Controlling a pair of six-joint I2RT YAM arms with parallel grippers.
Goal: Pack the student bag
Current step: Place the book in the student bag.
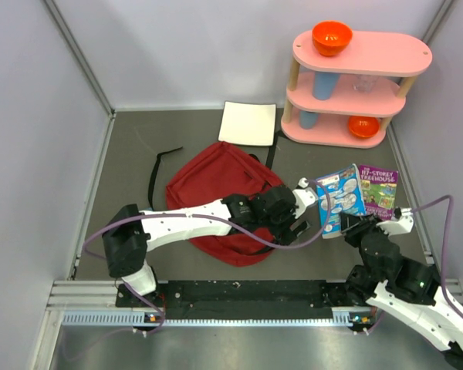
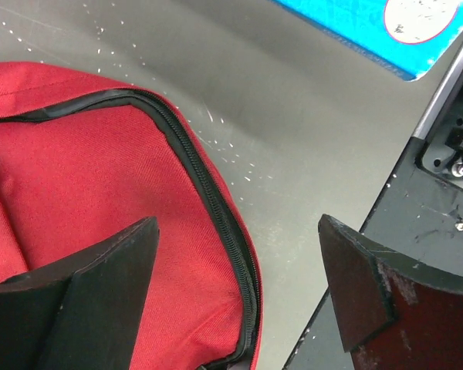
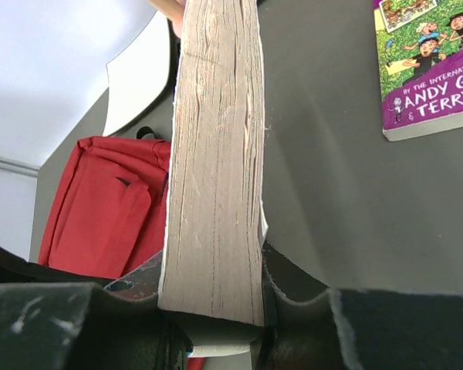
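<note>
The student bag (image 1: pixel 212 189), a dark red backpack with black straps, lies flat in the middle of the table. My left gripper (image 1: pixel 297 225) is open over the bag's near right corner. In the left wrist view it (image 2: pixel 235 289) straddles the bag's black zipper (image 2: pixel 216 208), and the bag's red fabric (image 2: pixel 85 177) lies under the left finger. My right gripper (image 1: pixel 353 224) is shut on a blue book (image 1: pixel 340 198) and holds it on edge just right of the bag. In the right wrist view the book's page edges (image 3: pixel 216 154) sit clamped in the gripper (image 3: pixel 216 308), with the bag (image 3: pixel 100 204) behind.
A purple book (image 1: pixel 380 191) lies flat right of the blue one and shows in the right wrist view (image 3: pixel 428 65). A white notebook (image 1: pixel 248 123) lies behind the bag. A pink shelf (image 1: pixel 355 85) holding orange bowls and blue cups stands back right. A black rail (image 2: pixel 424 223) runs along the table's near edge.
</note>
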